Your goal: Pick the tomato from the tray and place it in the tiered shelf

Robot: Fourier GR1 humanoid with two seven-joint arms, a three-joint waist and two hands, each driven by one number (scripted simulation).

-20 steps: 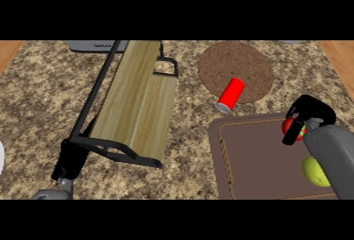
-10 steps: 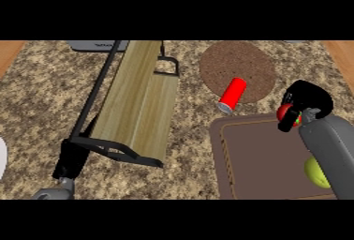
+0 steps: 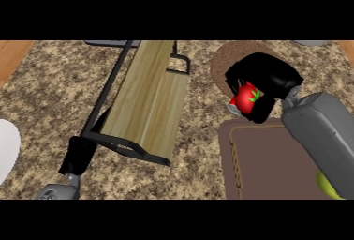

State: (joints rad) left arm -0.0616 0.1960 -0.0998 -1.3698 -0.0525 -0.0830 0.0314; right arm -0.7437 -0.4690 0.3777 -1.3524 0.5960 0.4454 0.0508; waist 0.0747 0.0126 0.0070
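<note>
Spreading across the view is a speckled, granite-like desk [image 3: 41, 98], with bare wood showing at its upper corners. The tiered shelf [image 3: 149, 101] runs along the middle, pale grained wooden boards in a thin black metal frame. At lower right lies a flat brown tray [image 3: 266, 164] with rounded corners, a yellow-green round thing [image 3: 328, 185] showing at its right side. A round brown mat [image 3: 232, 58] sits above the tray. The right hand [image 3: 266, 77], black on a grey forearm, is curled round the glossy red tomato [image 3: 245, 98], held above the tray's upper edge. The left hand [image 3: 77, 154] shows at lower left, fingers relaxed.
</note>
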